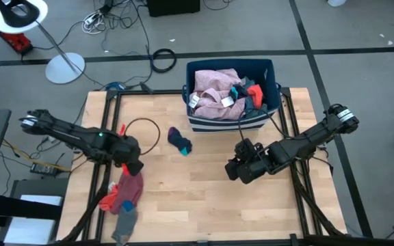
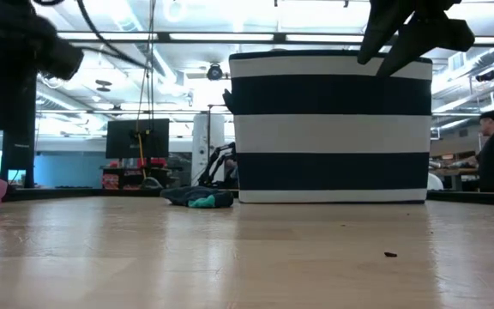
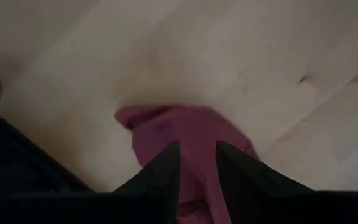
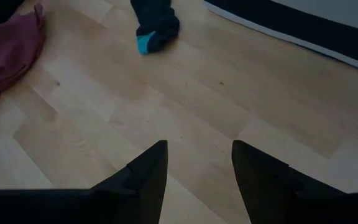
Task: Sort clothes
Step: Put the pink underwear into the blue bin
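At the table's near left lies a small pile of clothes: a maroon-pink piece [image 1: 130, 188], a red-orange one [image 1: 109, 200] and a grey one [image 1: 125, 222]. My left gripper [image 1: 134, 166] points down at the maroon piece's far end [image 3: 185, 130], its fingers [image 3: 166, 168] a little apart, with the cloth showing between them. A dark blue sock with a teal toe [image 1: 180, 141] lies flat mid-table. My right gripper [image 1: 241, 171] hangs open over bare wood [image 4: 199, 168], right of centre. More clothes, pink [image 1: 214, 89] among them, fill the striped bin [image 1: 228, 124]. My left gripper comes at the maroon piece from above, pointing down, one finger on either side of its far part. The view is blurred, and I cannot tell whether the fingers touch the cloth. The cloth lies on the table.
The striped bin stands at the far edge, right of centre. A black cable loop [image 1: 142, 133] arches above the table from my left gripper. Black frame rails [image 1: 108, 116] run along the table's sides. Bare wood lies between the sock and the near edge.
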